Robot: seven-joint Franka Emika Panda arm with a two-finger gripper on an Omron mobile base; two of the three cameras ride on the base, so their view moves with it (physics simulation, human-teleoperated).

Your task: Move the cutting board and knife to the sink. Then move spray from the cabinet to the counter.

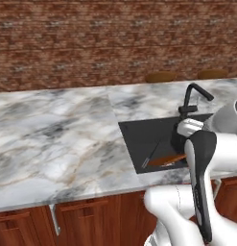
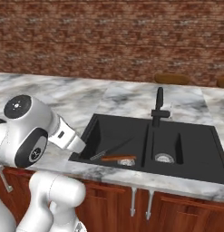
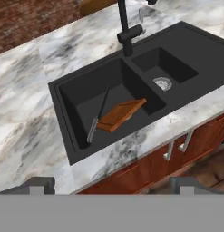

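You're looking at a matte black sink (image 3: 77, 131) with a black faucet (image 3: 126, 31) and a round steel-grey drain (image 3: 162, 83). In its basin lies a reddish-brown wooden cutting board (image 3: 121, 113), beside a knife (image 3: 98, 115) in dark grey (the handle end paler). The counter (image 1: 53, 129) is white-and-grey marble with brownish veins. Below it, reddish-brown cabinet doors (image 2: 177, 208) carry silver handles (image 2: 132, 201). The back wall (image 1: 91, 38) is mottled red-brown brick.
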